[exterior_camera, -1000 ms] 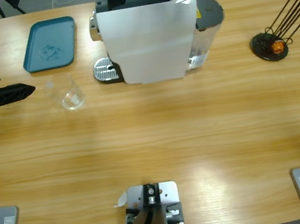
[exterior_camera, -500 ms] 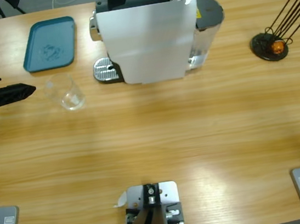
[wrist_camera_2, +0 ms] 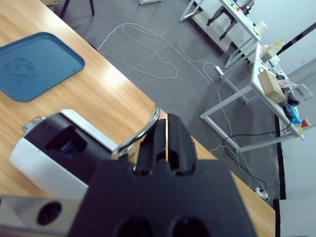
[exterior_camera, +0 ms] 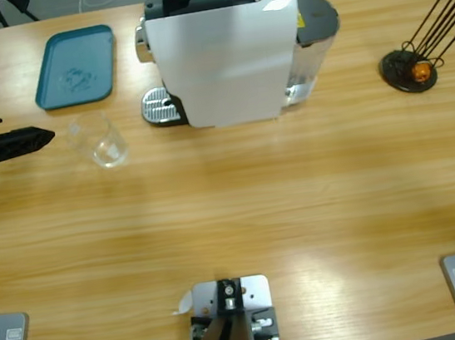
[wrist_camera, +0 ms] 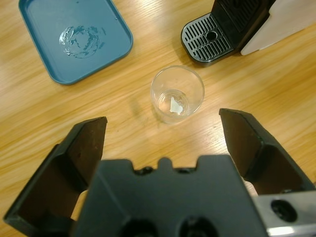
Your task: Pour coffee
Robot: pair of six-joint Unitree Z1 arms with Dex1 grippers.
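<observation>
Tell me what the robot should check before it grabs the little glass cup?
1. Left gripper open with jaws wide: ok.
2. Glass cup upright on the table, clear of the jaws: ok.
3. Cup lined up between the jaws in the left wrist view: ok.
4. Coffee in the cup: cannot tell; it looks nearly empty.
5. Drip tray of the coffee machine free: ok.
6. Right gripper shut by the machine's silver lever: ok.

overhead view, wrist views share tray
</observation>
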